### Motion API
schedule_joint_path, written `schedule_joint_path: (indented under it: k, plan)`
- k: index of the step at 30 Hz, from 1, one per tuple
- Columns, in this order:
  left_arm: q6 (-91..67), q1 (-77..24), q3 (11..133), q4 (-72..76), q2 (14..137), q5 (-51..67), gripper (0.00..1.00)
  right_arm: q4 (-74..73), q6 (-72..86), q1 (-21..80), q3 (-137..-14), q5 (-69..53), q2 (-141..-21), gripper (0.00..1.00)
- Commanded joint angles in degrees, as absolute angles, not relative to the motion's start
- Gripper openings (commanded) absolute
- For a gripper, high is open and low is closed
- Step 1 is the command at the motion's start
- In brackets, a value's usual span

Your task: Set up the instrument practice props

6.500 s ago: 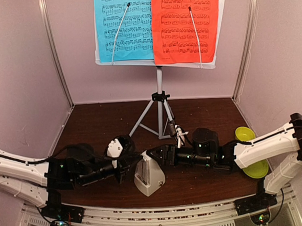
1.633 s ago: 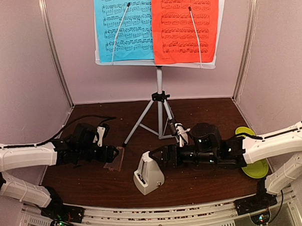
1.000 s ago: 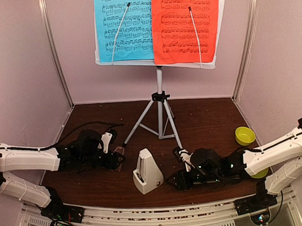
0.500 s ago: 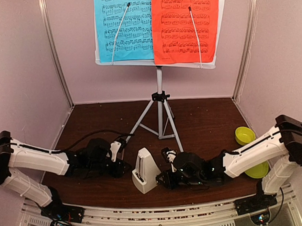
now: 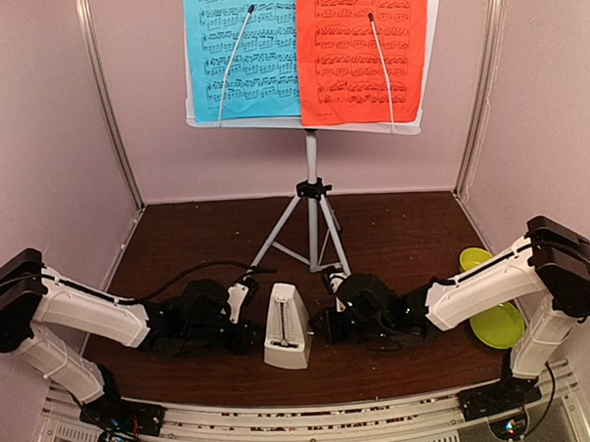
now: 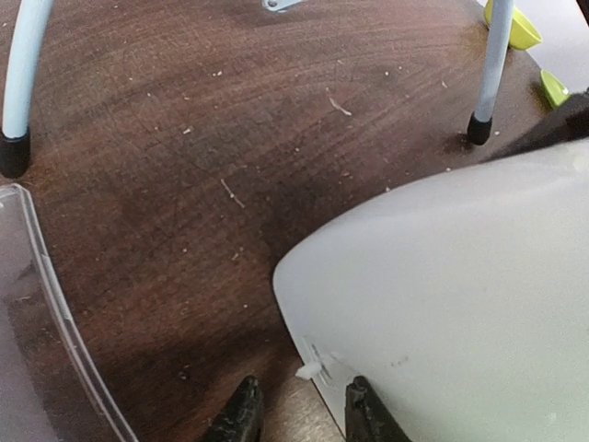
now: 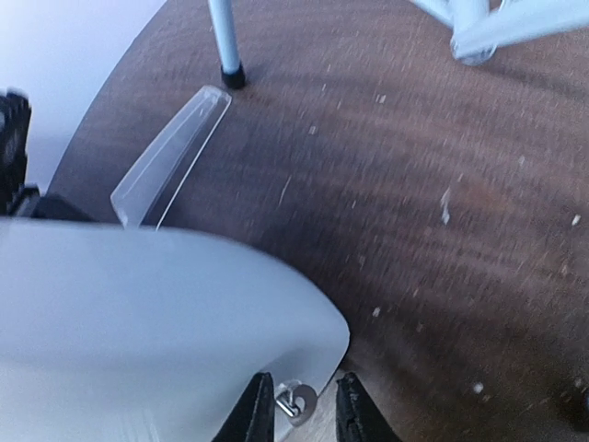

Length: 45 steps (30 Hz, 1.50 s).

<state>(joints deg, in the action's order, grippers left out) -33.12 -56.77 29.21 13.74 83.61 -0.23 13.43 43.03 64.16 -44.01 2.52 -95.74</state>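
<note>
Blue sheet [image 5: 241, 52], red sheet [image 5: 361, 52], white metronome [image 5: 285, 324]

desk [image 5: 403, 226]: dark wood | centre: white metronome [image 5: 284, 326] upright | behind: grey tripod [image 5: 315, 220] feet | left: clear cover [image 7: 170, 157] | right: two green dishes [image 5: 499, 322]

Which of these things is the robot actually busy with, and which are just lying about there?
Part of the job: white metronome.
Just lying about: music stand, blue sheet, red sheet, lime-green dishes, clear plastic piece flat on the table.
</note>
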Motion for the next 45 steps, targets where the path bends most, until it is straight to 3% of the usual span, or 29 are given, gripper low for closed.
schedule_joint_path:
  k: [1,5,9,17,25,32,45]
  plan:
    - [-37.1,-58.5,30.2,22.6,85.3,0.9,0.33,15.3,40.3,62.5,-47.2,1.4,-96.5,0.25]
    - [-38.9,-59.3,30.4,23.3,85.7,-1.5,0.34,14.1,39.1,61.6,-47.6,1.0,-95.6,0.25]
    - [-39.1,-59.3,30.0,21.4,83.8,-5.2,0.36,13.7,38.7,61.5,-44.7,1.1,-91.1,0.32]
    - [-35.6,-58.6,32.2,16.1,82.0,-4.9,0.41,14.8,33.3,61.9,-36.8,-0.4,-82.0,0.68]
    - [-32.5,-57.1,34.9,14.0,82.0,-0.6,0.47,-1.3,26.1,65.2,-44.8,5.6,-78.2,0.92]
    - [-31.1,-56.9,36.6,12.4,82.5,1.0,0.49,-9.4,24.1,66.8,-49.2,10.1,-77.6,0.98]
    - [-30.0,-56.7,38.5,11.6,83.2,1.2,0.49,0.0,25.9,67.3,-47.6,4.1,-78.5,1.00]
